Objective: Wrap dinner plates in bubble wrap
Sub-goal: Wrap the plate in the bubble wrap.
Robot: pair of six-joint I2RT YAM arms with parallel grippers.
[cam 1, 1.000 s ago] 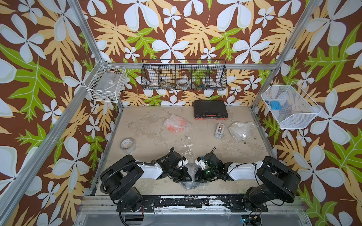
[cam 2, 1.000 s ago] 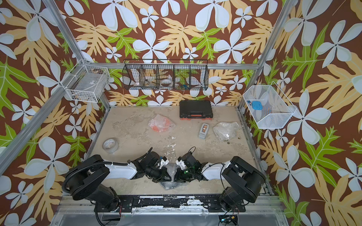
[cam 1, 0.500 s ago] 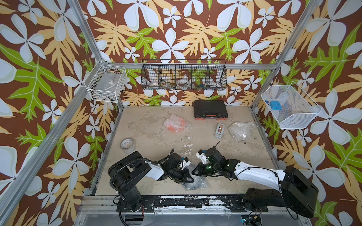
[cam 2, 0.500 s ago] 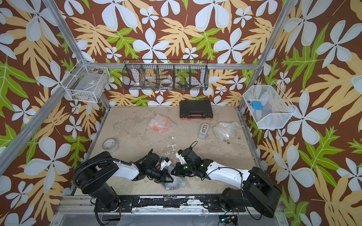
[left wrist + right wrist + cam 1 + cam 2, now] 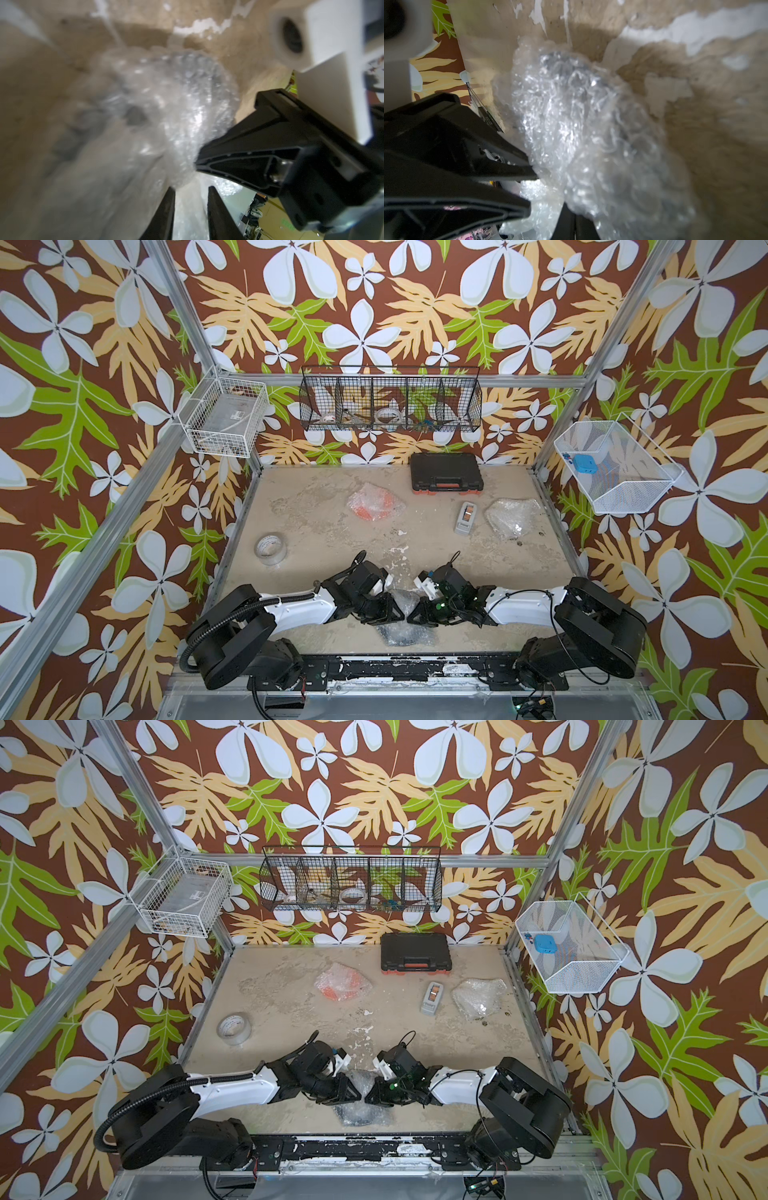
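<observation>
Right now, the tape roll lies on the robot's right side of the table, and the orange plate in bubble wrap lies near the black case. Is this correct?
Not quite: the tape roll lies on the robot's left side of the table, as both top views show. The orange plate in bubble wrap does lie near the black case.

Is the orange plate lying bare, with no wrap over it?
No, in a top view crinkled bubble wrap covers the orange plate, with only patches of orange showing through.
</observation>
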